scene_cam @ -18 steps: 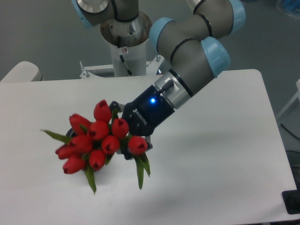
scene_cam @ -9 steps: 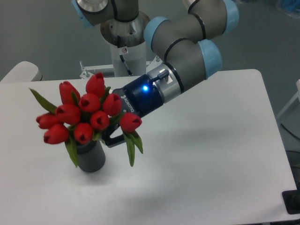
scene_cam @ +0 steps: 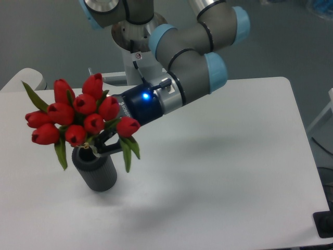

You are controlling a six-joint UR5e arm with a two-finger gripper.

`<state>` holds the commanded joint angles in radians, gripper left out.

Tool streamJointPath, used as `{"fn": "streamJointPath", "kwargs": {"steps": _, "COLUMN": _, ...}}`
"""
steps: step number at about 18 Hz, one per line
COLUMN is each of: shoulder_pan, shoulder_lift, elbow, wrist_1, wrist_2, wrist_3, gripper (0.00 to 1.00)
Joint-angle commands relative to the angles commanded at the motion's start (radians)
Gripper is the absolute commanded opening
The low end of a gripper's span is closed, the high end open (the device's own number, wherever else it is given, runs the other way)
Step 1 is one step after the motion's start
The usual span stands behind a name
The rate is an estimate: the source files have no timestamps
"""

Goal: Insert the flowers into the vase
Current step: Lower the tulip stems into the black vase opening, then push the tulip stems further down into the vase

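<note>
From the fixed camera, the pincer (scene_cam: 102,146) is reaching in from the right and gripping the flowers (scene_cam: 75,119) low on the bunch, its fingers closed around the stems, which the leaves are mostly hiding. The red buds are fanning up and to the left, so the bunch's long axis is leaning. The vase (scene_cam: 95,170) is standing upright on the white surface (scene_cam: 218,172), directly below the pincer, its mouth just under the stem ends. Whether the stems are already entering the mouth, I cannot tell.
</note>
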<state>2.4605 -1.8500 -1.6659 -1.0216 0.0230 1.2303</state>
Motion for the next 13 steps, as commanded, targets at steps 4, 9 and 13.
{"fn": "streamJointPath", "kwargs": {"steps": 4, "shoulder_pan": 0.0, "shoulder_lift": 0.0, "elbow": -0.015, "wrist_1": 0.002, "wrist_2": 0.0, "wrist_3": -0.003, "gripper": 0.01}}
{"fn": "streamJointPath", "kwargs": {"steps": 9, "shoulder_pan": 0.003, "shoulder_lift": 0.009, "elbow": -0.037, "wrist_1": 0.005, "wrist_2": -0.021, "wrist_3": 0.001, "gripper": 0.02}}
{"fn": "streamJointPath", "kwargs": {"steps": 13, "shoulder_pan": 0.005, "shoulder_lift": 0.012, "elbow": -0.046, "wrist_1": 0.006, "wrist_2": -0.023, "wrist_3": 0.006, "gripper": 0.03}}
